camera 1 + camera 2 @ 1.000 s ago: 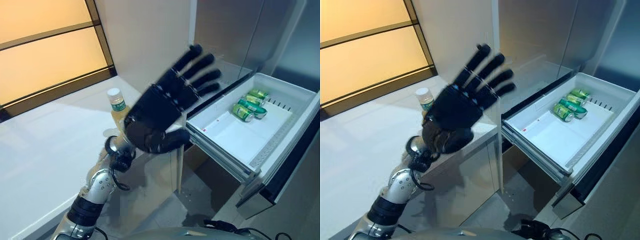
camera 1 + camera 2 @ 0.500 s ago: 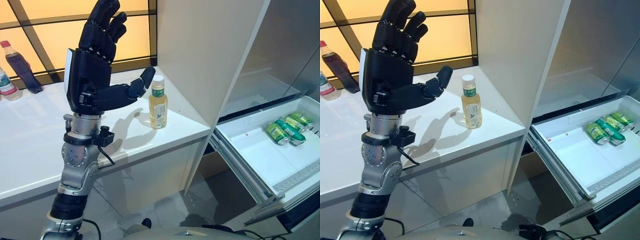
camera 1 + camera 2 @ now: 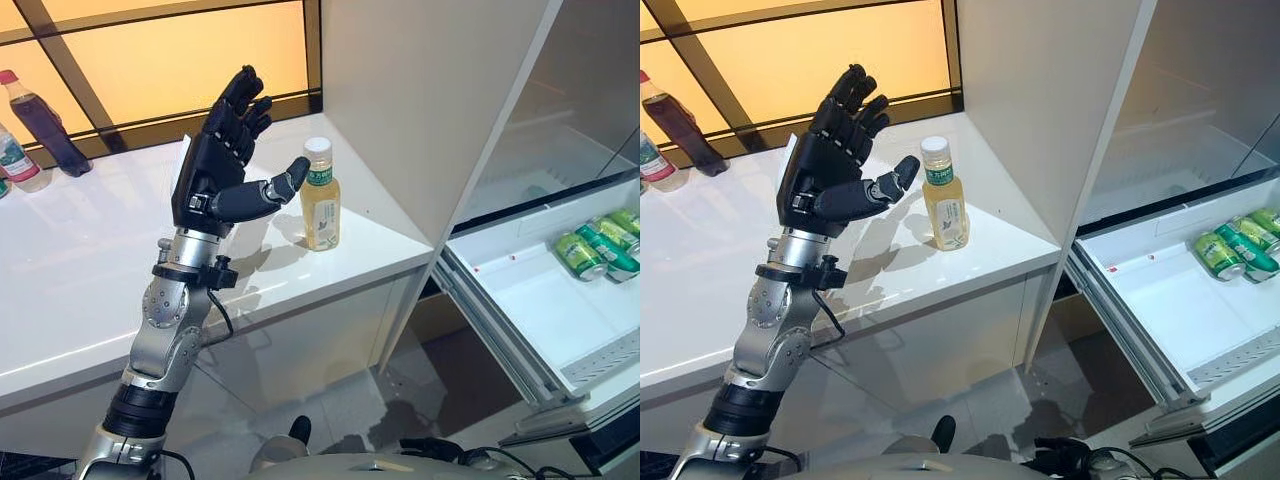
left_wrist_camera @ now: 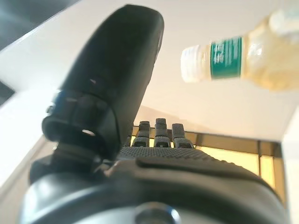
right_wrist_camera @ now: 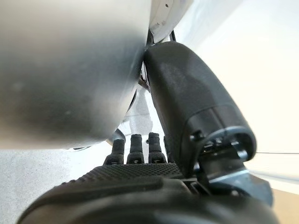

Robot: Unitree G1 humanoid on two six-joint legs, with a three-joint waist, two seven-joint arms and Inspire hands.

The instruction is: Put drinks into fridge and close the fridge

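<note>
A small bottle of yellow drink (image 3: 321, 205) with a white cap and green label stands upright on the white counter (image 3: 90, 270), near its right end. My left hand (image 3: 213, 172) is raised just left of the bottle, open, fingers straight up and thumb stretched toward the bottle's neck. The left wrist view shows a gap between the thumb (image 4: 114, 79) and the bottle (image 4: 243, 60). The fridge drawer (image 3: 540, 310) stands pulled out at the right, with several green cans (image 3: 592, 248) at its far end. My right hand (image 5: 140, 182) shows at the bottom edge of both eye views and in its wrist view, open, beside a grey metal surface.
A purple drink bottle (image 3: 38, 118) and a clear bottle with a green label (image 3: 14, 160) stand at the counter's far left by the amber window. A tall pale panel (image 3: 430, 100) rises between the counter and the fridge. Grey floor lies below the drawer.
The camera has swung left, from the drawer to the counter. My left hand has come down from in front of the camera and closed in on the yellow bottle, staying open.
</note>
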